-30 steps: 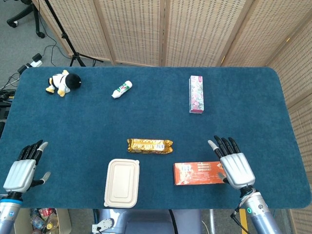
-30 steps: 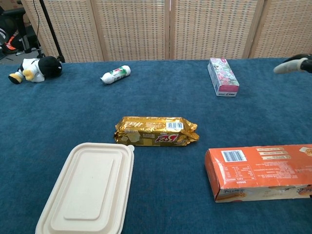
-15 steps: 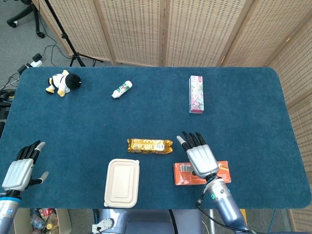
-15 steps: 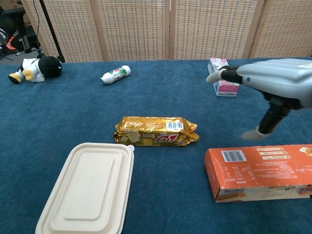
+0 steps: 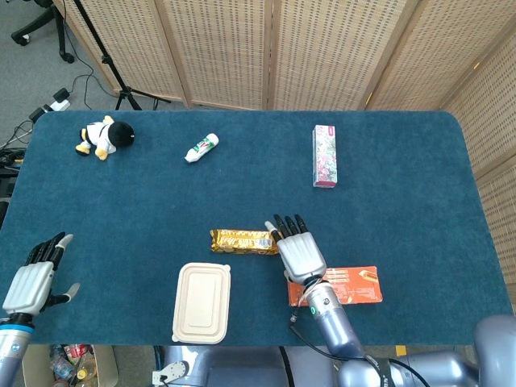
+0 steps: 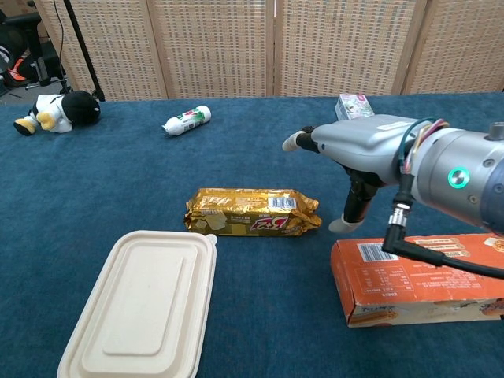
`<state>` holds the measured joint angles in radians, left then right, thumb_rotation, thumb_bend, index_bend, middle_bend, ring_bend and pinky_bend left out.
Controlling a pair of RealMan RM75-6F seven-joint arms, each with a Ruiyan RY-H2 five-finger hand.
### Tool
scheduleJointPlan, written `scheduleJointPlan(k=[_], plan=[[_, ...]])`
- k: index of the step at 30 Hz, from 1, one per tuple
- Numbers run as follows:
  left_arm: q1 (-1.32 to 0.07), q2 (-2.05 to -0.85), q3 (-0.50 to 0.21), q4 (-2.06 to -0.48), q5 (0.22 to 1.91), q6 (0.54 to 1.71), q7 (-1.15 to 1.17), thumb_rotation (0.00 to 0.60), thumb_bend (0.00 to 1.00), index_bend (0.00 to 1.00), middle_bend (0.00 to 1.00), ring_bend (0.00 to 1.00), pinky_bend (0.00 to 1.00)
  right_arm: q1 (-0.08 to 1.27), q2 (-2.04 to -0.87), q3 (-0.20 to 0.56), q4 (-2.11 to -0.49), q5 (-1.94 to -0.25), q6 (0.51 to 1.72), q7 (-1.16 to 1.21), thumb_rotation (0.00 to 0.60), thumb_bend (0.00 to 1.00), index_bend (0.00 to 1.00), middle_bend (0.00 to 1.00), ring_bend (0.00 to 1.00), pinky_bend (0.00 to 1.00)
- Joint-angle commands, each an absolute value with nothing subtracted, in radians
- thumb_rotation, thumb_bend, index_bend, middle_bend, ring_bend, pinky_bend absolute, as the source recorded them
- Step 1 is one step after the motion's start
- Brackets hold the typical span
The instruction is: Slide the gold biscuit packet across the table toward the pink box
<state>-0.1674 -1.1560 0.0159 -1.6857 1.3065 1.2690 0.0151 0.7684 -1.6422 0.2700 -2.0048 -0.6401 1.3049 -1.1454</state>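
The right robot hand [image 5: 300,251] was flat and open, holding nothing, beside the gold biscuit packet [image 5: 246,240], so it should move on to the packet.

I can't read any word or brand; gold biscuit packet [image 6: 252,212] shows a white barcode patch and red lettering too blurred to make out, orange box [image 6: 421,277] has a barcode label and small illegible print lines, white bottle [image 6: 187,120] label unreadable
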Motion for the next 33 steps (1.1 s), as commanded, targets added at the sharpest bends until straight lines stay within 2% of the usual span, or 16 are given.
scheduleJointPlan(k=[1,33], plan=[[-0.169,-1.159,0.018,-1.68,1.312,1.26,0.009,0.6,0.3,0.0,0.0,0.0,0.0,0.798,-1.667,0.277,-1.973,-0.613,1.306,-1.143,0.6,0.25,0.01,0.0,0.0,0.0],[-0.172,-1.177,0.002,-1.649,1.3,1.21,-0.027,0.6,0.3,0.0,0.0,0.0,0.0,0.989,-1.805,0.297,-1.735,-0.492,1.232,-1.061,0.6,0.26,0.01,0.0,0.0,0.0]])
